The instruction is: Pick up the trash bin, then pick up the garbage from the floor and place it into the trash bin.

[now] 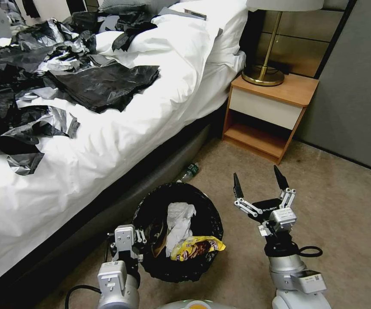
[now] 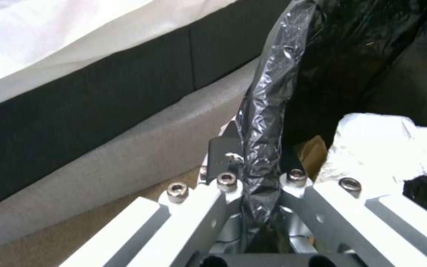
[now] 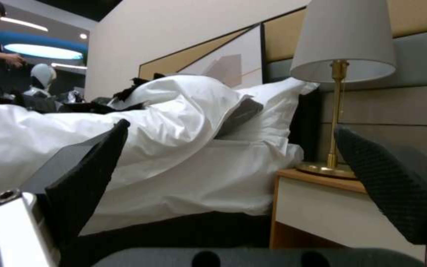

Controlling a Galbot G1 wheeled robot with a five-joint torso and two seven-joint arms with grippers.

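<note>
The trash bin (image 1: 202,201), round with a crinkly black liner, is low beside the bed base. My left gripper (image 1: 141,235) is shut on the near-left part of its rim. In the left wrist view, the left gripper (image 2: 259,150) pinches the folded liner (image 2: 272,85). Inside the bin lie crumpled white paper (image 1: 179,221) (image 2: 386,144), a yellow snack wrapper (image 1: 196,247) and a brown card scrap (image 2: 315,150). A small green-labelled bottle (image 1: 190,171) lies on the floor (image 1: 344,223) against the bed base, beyond the bin. My right gripper (image 1: 256,173) (image 3: 233,128) hangs open and holds nothing, to the right of the bin.
The bed (image 1: 121,128) with white bedding runs along the left, with large black plastic sheets (image 1: 104,86) spread on it. A wooden nightstand (image 1: 268,112) with a brass lamp (image 1: 263,74) stands at the back right by a grey wall (image 1: 357,94). Open carpet lies to the right.
</note>
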